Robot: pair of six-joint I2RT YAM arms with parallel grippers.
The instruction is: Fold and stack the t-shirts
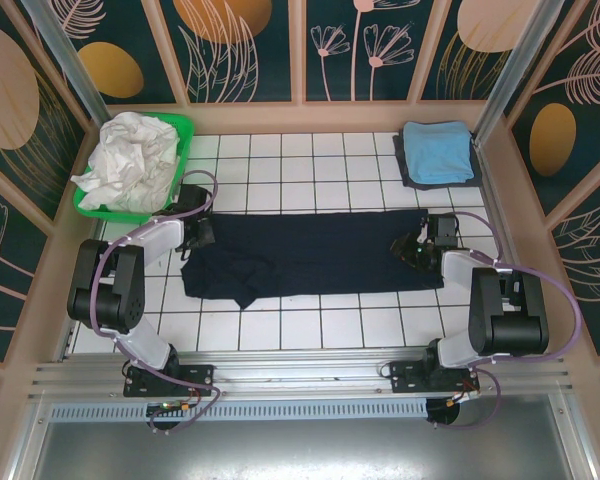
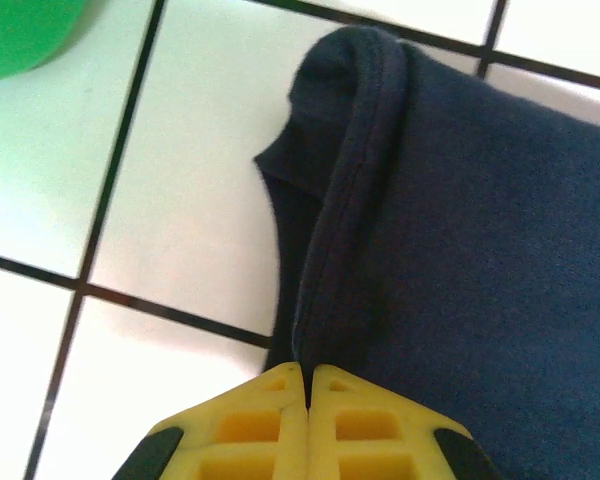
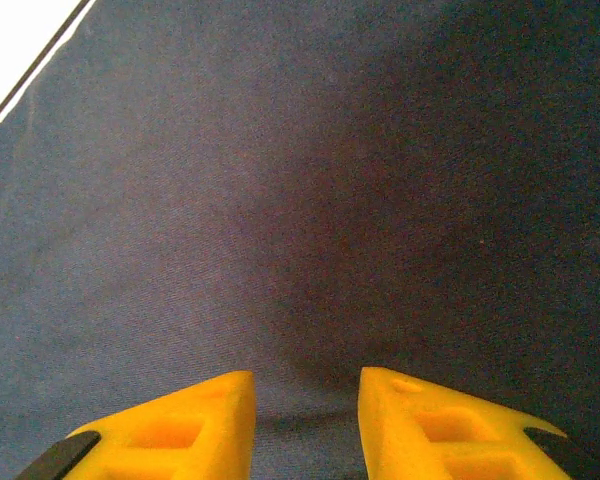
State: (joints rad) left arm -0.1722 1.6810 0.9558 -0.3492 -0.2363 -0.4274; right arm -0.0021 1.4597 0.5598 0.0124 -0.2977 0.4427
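1. Top external view: the navy t-shirt (image 1: 310,255) lies flat on the white tiled table (image 1: 280,325). It is already narrowed to a long band, and its long axis runs left to right between the two arms. One ragged flap sticks out toward the bases near its left end.
2. The band's left end sits right at the left gripper (image 2: 307,372). Its yellow fingers are pressed fully together. The stitched hem (image 2: 355,180) runs straight into the line where they meet, so the edge looks pinched there, though the contact itself is hidden.
3. The right gripper (image 3: 305,390) is down over the band's right end. Its jaws stand partly apart, with navy cloth directly beneath and between them. I cannot tell whether any cloth is caught.
4. Each arm is nearest its own end, so I judge the next fold will bring one short end over along the long axis.
5. The cloth is matte, finely knit cotton. It is limp, with a rolled double-stitched edge, and likely to sag if lifted by one corner.
6. Further out, a folded light blue t-shirt (image 1: 438,150) sits at the far right corner. Crumpled white t-shirts (image 1: 130,160) fill the green basket (image 1: 185,128) at the far left, near the left gripper.
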